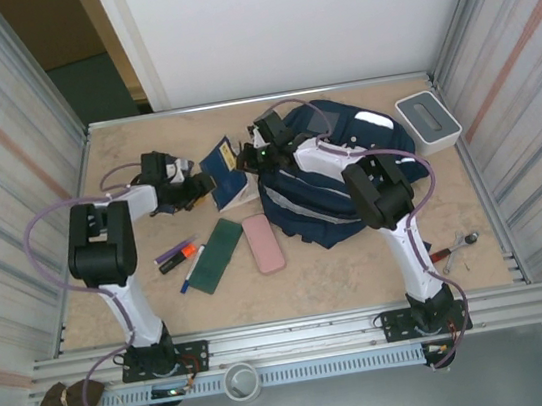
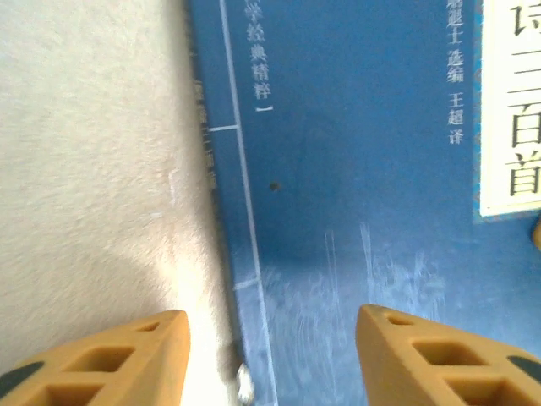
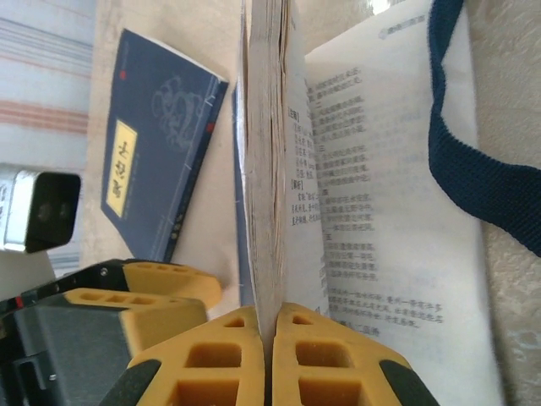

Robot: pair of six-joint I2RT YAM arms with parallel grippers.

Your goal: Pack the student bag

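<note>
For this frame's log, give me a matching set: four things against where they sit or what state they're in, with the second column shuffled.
Things:
1. student bag
2. white-grey box
3. pink case
4. right gripper

Places or states:
A. shut on the pages of an open book
B. far right corner of the table
C. flat between the green notebook and the student bag
D. mid-table, under the right arm

Pairs: 1-D, 2-B, 3-C, 4-A
</note>
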